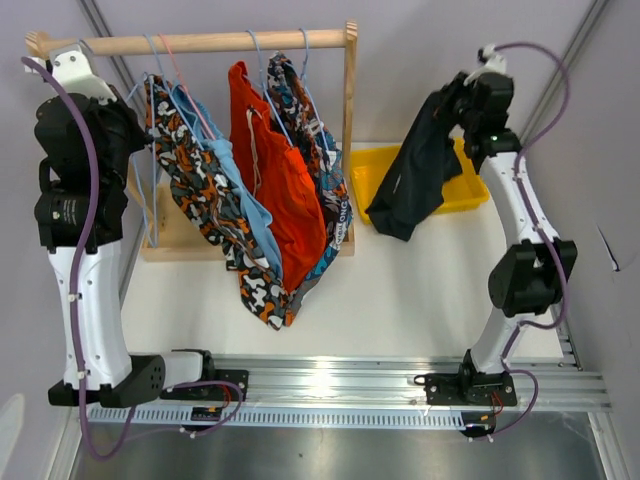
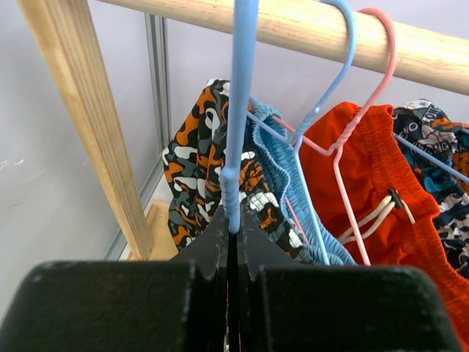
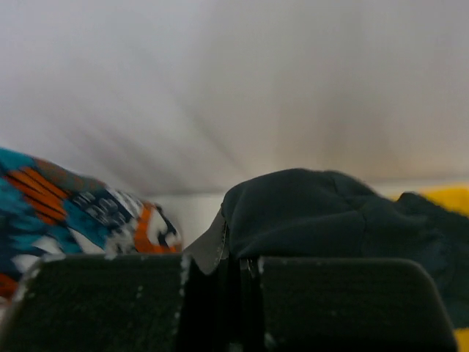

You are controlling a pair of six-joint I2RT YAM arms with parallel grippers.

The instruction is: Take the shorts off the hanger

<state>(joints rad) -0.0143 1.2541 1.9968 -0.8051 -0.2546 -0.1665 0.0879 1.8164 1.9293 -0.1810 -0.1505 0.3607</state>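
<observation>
My right gripper [image 1: 447, 100] is shut on the dark navy shorts [image 1: 415, 180] and holds them up, hanging over the yellow bin [image 1: 365, 172]; the navy fabric [image 3: 330, 213] drapes over its jaws [image 3: 233, 253]. My left gripper [image 2: 233, 224] is shut on the neck of a light blue hanger [image 2: 239, 110] at the rack's left end [image 1: 140, 135]. The camouflage shorts [image 1: 200, 190], light blue shorts [image 1: 240, 195], orange drawstring shorts [image 1: 285, 185] and blue-orange-white print shorts [image 1: 325, 165] hang from hangers on the wooden rod [image 1: 200, 42].
The wooden rack has uprights at the left [image 2: 95, 132] and right [image 1: 351, 120] and a base board [image 1: 175, 240] on the white table. A pink hanger [image 2: 366, 88] and another blue hanger [image 2: 322, 95] hook over the rod. Metal rail [image 1: 330, 385] runs along the near edge.
</observation>
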